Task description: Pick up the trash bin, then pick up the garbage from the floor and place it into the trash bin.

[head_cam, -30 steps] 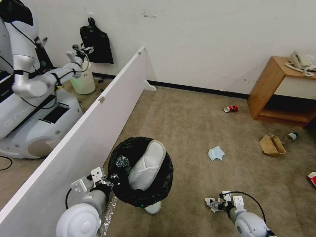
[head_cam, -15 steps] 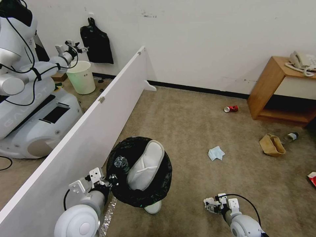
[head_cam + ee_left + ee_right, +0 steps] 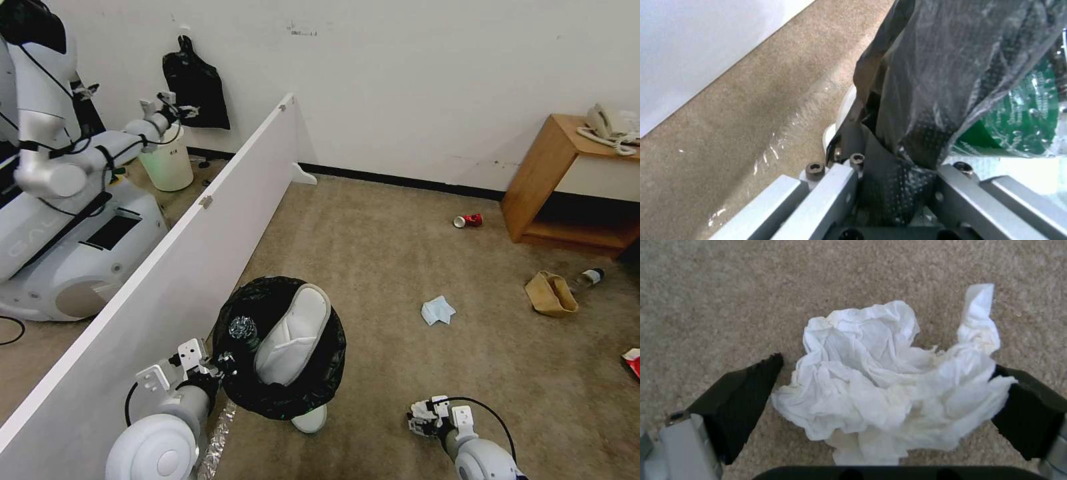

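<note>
My left gripper (image 3: 217,366) clamps the bin (image 3: 280,347), slipper (image 3: 293,337) inside. My right gripper (image 3: 889,396) straddles the tissue (image 3: 889,380), jaws open; mask (image 3: 437,310), can (image 3: 469,220), bag (image 3: 551,293) remain.

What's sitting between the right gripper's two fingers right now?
A crumpled white tissue on the carpet lies between the open right gripper's fingers, seen in the right wrist view.

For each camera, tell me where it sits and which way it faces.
Head view: high on the robot, facing forward and down at the carpet; both arms show.
Left wrist view: on the left arm, facing the black-bag-lined white trash bin, clamped by the left gripper.
Right wrist view: facing down; right gripper straddles crumpled white tissue.
Shared: bin, tissue.
</note>
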{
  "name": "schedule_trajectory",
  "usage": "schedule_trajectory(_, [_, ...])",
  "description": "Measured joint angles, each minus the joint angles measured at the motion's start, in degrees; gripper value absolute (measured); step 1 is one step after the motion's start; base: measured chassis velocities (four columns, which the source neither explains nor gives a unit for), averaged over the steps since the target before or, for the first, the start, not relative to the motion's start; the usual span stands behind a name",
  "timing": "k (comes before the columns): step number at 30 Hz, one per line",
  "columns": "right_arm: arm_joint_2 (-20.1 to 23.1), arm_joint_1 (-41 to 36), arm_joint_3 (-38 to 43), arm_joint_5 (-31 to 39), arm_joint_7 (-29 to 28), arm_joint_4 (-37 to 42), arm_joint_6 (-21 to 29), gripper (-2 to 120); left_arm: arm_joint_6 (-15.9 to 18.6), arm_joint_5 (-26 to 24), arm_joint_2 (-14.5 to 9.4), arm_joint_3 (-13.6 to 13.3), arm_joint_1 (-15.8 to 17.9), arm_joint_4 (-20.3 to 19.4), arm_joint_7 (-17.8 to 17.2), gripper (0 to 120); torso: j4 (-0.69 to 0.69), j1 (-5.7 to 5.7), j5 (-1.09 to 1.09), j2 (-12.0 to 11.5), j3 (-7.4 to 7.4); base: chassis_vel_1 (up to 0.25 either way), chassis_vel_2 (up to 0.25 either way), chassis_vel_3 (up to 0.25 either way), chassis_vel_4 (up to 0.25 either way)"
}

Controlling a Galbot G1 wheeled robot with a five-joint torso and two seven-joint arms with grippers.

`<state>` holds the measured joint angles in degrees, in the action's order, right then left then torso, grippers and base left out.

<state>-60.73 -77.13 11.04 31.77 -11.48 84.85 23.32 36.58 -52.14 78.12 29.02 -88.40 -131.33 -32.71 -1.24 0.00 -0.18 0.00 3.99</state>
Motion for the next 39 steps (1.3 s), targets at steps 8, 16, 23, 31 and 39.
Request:
schedule_trajectory(8, [0.0,0.1,-0.2,0.0,0.0,0.1,-0.2,91,-0.1,-0.3,-0.4,0.0,0.5,0.5,-0.2,0,0.02,0.0,0.01,0.0,0.0,0.0,0.0,0.0,0.0])
schedule_trajectory(16, [0.4,-0.5,-0.2,0.1,-0.1,1.0,-0.3,67,-0.2,-0.3,-0.5,-0.1,0.7,0.6,-0.2,0,0.03,0.0,0.05,0.0,0.0,0.0,0.0,0.0,0.0])
schedule_trajectory(23, [0.9,-1.3,0.3,0.1,-0.8,1.7,-0.3,50,-0.2,-0.3,-0.4,-0.1,0.7,0.6,-0.2,0,-0.03,0.0,-0.03,0.0,0.0,0.0,0.0,0.0,0.0])
schedule_trajectory(31, [0.5,-2.4,0.9,0.4,-1.4,2.8,-0.3,16,-0.2,-0.3,-0.5,-0.2,0.7,0.3,-0.2,0,0.0,0.0,0.01,0.0,0.0,0.0,0.0,0.0,0.0])
schedule_trajectory(39, [1.1,-3.7,1.8,0.5,-1.7,4.4,-0.3,0,-0.2,-0.3,-0.5,-0.5,0.9,0.3,-0.2,0,0.0,0.0,0.02,0.0,0.0,0.0,0.0,0.0,0.0])
